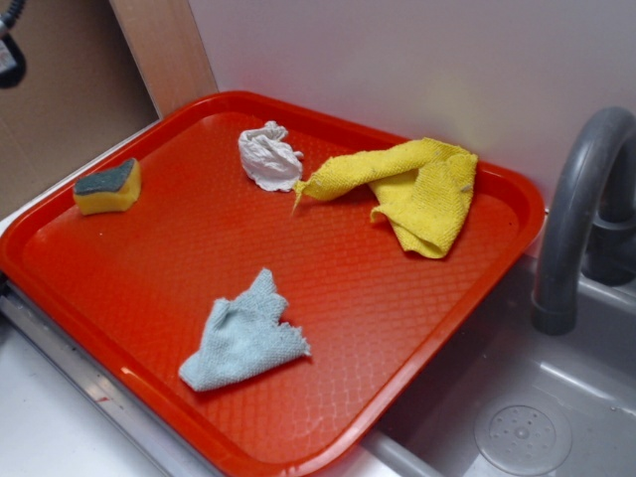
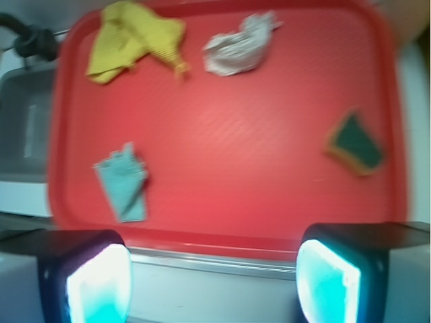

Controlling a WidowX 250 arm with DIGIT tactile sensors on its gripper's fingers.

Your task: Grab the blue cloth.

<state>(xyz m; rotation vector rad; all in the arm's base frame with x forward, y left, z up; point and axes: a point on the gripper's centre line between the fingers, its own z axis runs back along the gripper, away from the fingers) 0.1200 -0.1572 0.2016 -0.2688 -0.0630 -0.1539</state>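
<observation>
While the small pale blue terry cloth (image 1: 243, 338) lies flat on red plastic tray (image 1: 417, 328), jaws gape wide, empty, w/ nothing between.

Pale blue cloth (image 1: 243, 338), yellow cloth (image 1: 417, 189), white rag (image 1: 268, 157), red textured tray (image 1: 129, 268).

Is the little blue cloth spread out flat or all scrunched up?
Mostly flat. The blue cloth lies loosely spread on the red tray, with just a few soft wrinkles, unlike the balled-up white rag.
</observation>
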